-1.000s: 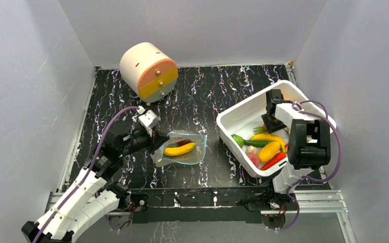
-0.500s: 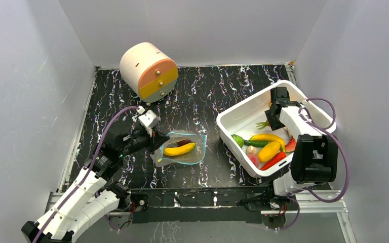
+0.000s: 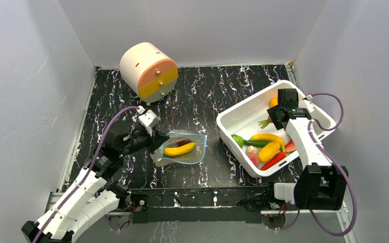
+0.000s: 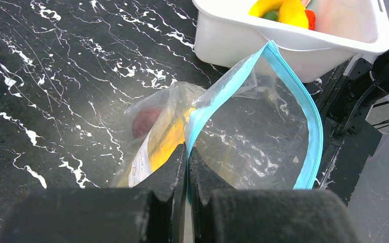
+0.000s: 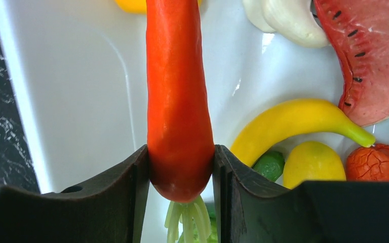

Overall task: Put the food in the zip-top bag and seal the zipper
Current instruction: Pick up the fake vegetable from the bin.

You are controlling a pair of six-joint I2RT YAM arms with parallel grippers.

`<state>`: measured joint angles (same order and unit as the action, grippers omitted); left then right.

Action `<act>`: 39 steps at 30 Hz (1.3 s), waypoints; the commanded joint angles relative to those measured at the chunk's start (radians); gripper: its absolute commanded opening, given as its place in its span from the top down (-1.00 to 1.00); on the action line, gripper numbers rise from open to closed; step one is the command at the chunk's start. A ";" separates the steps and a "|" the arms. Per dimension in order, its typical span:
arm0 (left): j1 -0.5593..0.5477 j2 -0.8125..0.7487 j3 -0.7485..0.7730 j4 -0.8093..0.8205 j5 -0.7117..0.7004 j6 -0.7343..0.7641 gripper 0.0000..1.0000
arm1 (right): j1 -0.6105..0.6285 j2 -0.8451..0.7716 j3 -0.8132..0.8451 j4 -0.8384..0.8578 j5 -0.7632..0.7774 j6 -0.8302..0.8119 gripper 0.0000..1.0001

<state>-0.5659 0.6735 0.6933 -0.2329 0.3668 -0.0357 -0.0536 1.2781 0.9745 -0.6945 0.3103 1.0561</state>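
left gripper (image 4: 187, 152) clamps the zipper (image 4: 317, 147) of the zip-top bag (image 4: 253, 136), right gripper (image 5: 181, 167) squeezes an orange carrot (image 5: 174, 91) over the white tub (image 4: 243, 43) at the bag's 3 o'clock.

No writing, number or brand can be read in any view. One printed thing is a small white label (image 4: 141, 162) on the side of the clear, floppy plastic zip-top bag with a teal-blue strip along its mouth (image 4: 263, 131). In the left wrist view the label carries a line of small dark print running along its length, too blurred and too steeply angled to make out. In the top view the label is too small to tell.
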 commanded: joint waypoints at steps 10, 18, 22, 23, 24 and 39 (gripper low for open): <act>0.002 0.002 -0.016 0.063 -0.019 -0.039 1.00 | 0.009 -0.202 0.041 0.154 -0.353 -0.315 0.46; 0.002 0.018 -0.011 0.079 -0.053 -0.047 1.00 | 0.155 -0.211 0.105 0.096 -0.463 -0.380 0.46; 0.001 0.041 0.007 0.095 -0.079 -0.047 1.00 | 0.275 -0.215 0.124 0.096 -0.510 -0.393 0.47; 0.003 0.052 0.014 0.094 -0.089 -0.045 1.00 | 0.304 -0.212 0.133 0.093 -0.525 -0.397 0.47; 0.002 0.062 0.020 0.098 -0.098 -0.043 1.00 | 0.333 -0.210 0.141 0.090 -0.539 -0.399 0.47; 0.002 0.231 0.158 0.219 -0.289 0.095 1.00 | 0.710 -0.254 0.138 0.173 -0.833 -0.394 0.46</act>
<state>-0.5659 0.8791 0.7784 -0.0967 0.1734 -0.0124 0.5930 1.0782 1.0775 -0.6132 -0.4309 0.6739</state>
